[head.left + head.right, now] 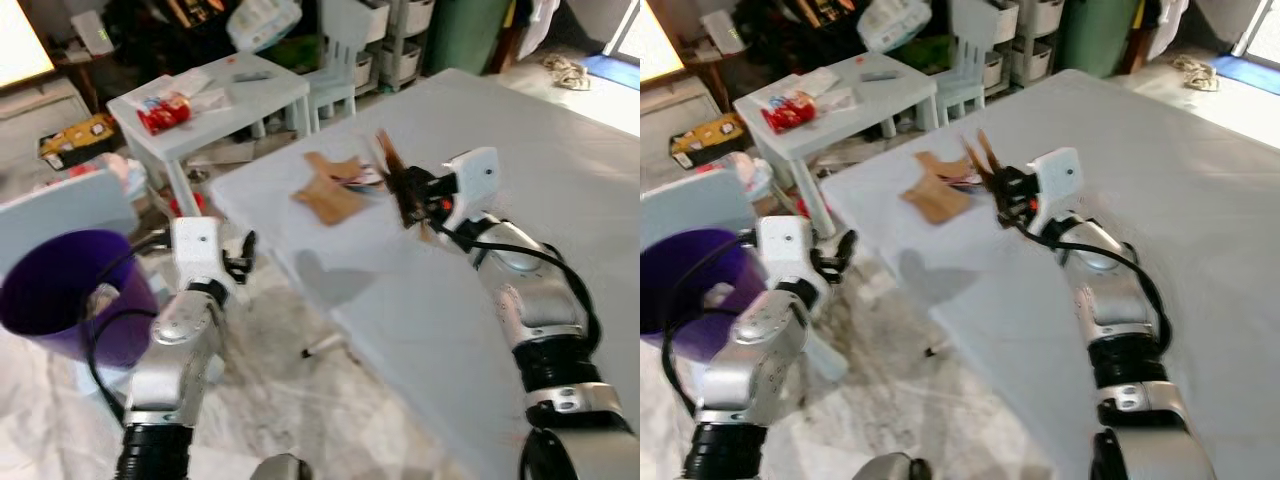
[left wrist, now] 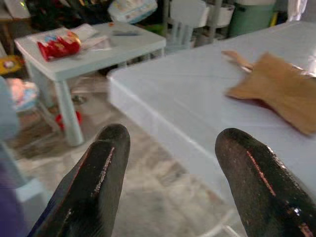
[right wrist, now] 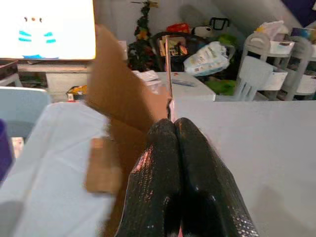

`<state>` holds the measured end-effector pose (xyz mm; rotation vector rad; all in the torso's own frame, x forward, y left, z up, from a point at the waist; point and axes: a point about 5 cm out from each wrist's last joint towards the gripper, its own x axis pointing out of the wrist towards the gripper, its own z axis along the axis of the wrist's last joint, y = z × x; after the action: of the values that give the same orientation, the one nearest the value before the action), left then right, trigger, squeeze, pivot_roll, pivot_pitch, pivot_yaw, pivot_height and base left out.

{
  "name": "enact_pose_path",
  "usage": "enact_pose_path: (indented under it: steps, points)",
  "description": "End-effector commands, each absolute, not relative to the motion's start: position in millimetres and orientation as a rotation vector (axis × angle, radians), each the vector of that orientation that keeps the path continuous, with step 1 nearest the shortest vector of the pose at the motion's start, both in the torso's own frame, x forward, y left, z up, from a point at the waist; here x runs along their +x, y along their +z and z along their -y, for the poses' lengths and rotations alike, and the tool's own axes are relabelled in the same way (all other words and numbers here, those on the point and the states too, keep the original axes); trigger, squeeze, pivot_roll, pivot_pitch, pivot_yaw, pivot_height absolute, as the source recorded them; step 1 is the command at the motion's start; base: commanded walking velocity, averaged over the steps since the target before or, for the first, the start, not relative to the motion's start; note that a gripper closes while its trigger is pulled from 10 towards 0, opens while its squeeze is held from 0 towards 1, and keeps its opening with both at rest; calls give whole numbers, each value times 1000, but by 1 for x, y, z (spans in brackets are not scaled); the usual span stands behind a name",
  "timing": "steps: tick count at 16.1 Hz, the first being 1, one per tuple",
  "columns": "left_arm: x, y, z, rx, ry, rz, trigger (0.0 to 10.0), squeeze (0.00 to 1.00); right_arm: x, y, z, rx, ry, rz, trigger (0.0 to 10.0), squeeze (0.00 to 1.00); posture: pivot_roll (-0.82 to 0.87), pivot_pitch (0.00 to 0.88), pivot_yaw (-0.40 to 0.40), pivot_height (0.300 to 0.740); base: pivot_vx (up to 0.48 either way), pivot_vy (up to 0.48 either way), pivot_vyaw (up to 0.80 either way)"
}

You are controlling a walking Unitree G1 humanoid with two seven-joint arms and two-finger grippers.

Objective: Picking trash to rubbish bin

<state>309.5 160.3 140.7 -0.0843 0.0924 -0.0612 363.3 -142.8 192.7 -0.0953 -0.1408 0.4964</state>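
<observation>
My right gripper (image 1: 408, 198) is shut on a brown cardboard piece (image 1: 390, 160), held a little above the big white table (image 1: 520, 130); the wrist view shows that cardboard piece (image 3: 116, 94) rising from the closed fingers (image 3: 180, 168). More brown cardboard scraps (image 1: 328, 190) lie flat on the table's back-left part. A purple rubbish bin (image 1: 60, 295) stands on the floor at the left. My left gripper (image 1: 240, 255) hangs open and empty beside the table's edge, its fingers (image 2: 101, 173) well apart, between the bin and the table.
A small white side table (image 1: 210, 100) carries a red packet (image 1: 165, 112) and papers. A small white chair (image 1: 340, 60), shelving and clutter line the back. A blue seat (image 1: 60, 215) sits by the bin. The floor is marbled stone.
</observation>
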Motion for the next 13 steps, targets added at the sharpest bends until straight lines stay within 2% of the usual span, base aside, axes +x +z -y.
enact_pose_path:
  steps: [1,5,11,13]
  points:
    - [310,139,-156,-86,-79,-106,10000,0,364,196,151,-93,466,147,10000,0,75,57,24,740,0,480,0]
    - [311,140,-156,-88,-83,-107,10000,0,365,197,153,-102,449,152,10000,0,76,55,23,740,0,480,0]
    - [310,143,-155,-109,-101,-90,10000,0,367,197,157,-100,412,141,10000,0,73,54,24,740,0,0,0]
    - [311,145,-157,-204,-97,-86,10000,0,367,197,158,-104,405,140,10000,0,70,54,24,740,0,0,-234]
